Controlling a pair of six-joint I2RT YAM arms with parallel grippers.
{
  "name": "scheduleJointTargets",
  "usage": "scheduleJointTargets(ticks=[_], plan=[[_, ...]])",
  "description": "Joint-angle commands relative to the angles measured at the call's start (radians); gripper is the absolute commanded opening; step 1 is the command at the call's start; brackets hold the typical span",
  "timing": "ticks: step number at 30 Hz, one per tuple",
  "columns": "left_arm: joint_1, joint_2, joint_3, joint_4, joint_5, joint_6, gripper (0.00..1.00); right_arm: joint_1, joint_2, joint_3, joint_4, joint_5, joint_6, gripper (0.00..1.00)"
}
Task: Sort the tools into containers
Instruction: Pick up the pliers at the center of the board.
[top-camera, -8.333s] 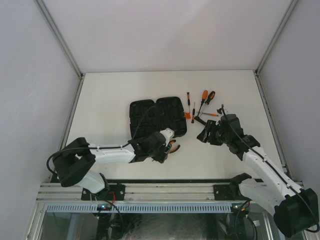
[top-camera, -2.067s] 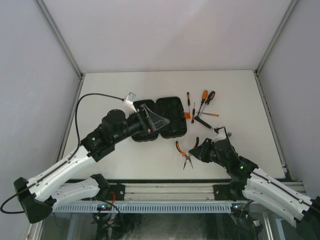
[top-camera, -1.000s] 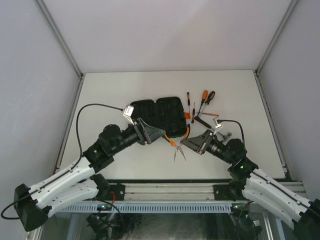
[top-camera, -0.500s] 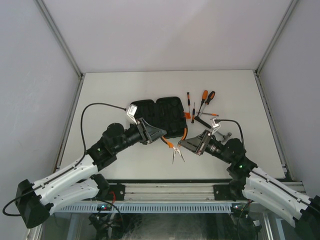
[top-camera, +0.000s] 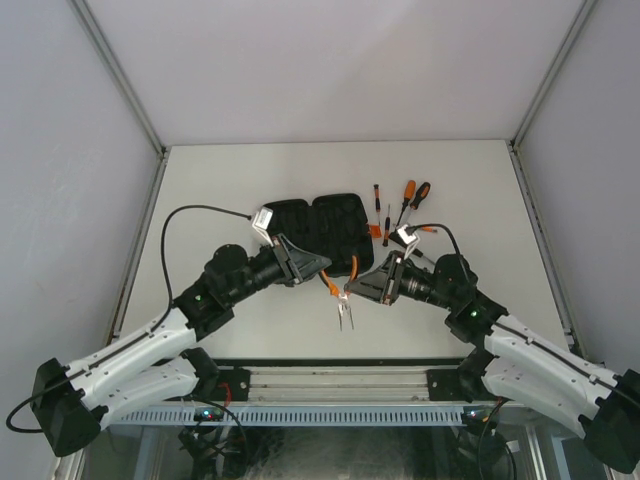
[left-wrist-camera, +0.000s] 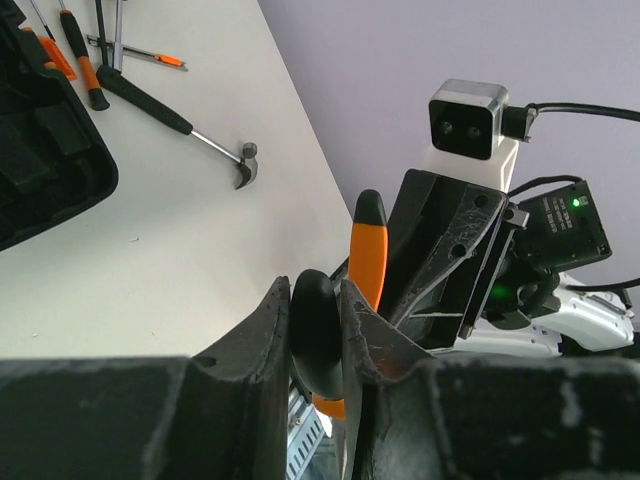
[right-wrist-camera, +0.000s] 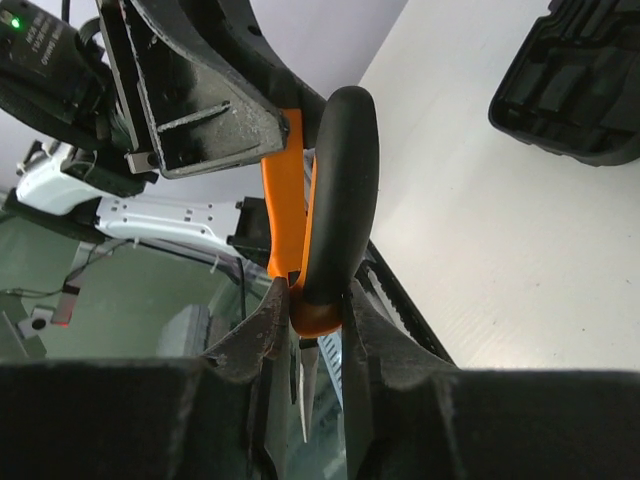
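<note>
White table, bare walls on three sides, and all the business is in the middle of it, where the two arms meet over the near half. The pliers hang in the air between them, nose pointing down and towards the near edge, just on the near side of the open black case. Both pincers have them: the left gripper is narrowed onto one handle, its fingers pressed against the black-and-orange grip, and the right gripper is clamped on the handle end too, its fingers squeezing the sleeve. Whether they share one limb or have one each I cannot tell for sure. By the look of them the pliers are stiff steel, fairly heavy for their size and weighted towards the nose, so held by the handle tips they will want to swing. The hinge is the tricky part: a grip on a single limb lets the other flop open. The rubbery sleeves should not slip; the best hold, I'd judge, is across both handles close to the pivot. To the right of the case, the screwdrivers and the hammer lie loose on the table.
</note>
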Motion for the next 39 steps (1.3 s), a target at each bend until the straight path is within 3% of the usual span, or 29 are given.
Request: scheduleJointTargets(ticks=[1,4,14,27,33,39], plan=[[-0.005,0.013,0.04,0.018,0.022,0.035,0.0,0.006,0.044,0.102,0.01,-0.082,-0.091,0.0],[-0.005,0.016,0.042,0.002,0.014,0.035,0.0,0.008,0.081,0.163,-0.048,-0.116,-0.151,0.04],[-0.006,0.022,0.039,0.004,0.004,0.03,0.0,0.022,0.174,0.293,-0.198,-0.14,-0.265,0.32],[-0.006,-0.004,-0.043,0.093,-0.036,-0.035,0.0,0.058,0.151,0.375,-0.4,0.057,-0.319,0.61],[-0.006,-0.009,-0.076,0.112,-0.05,-0.053,0.0,0.103,0.139,0.415,-0.486,0.187,-0.371,0.84],[-0.006,-0.018,-0.091,0.116,-0.078,-0.072,0.0,0.176,0.152,0.463,-0.578,0.372,-0.405,0.92]])
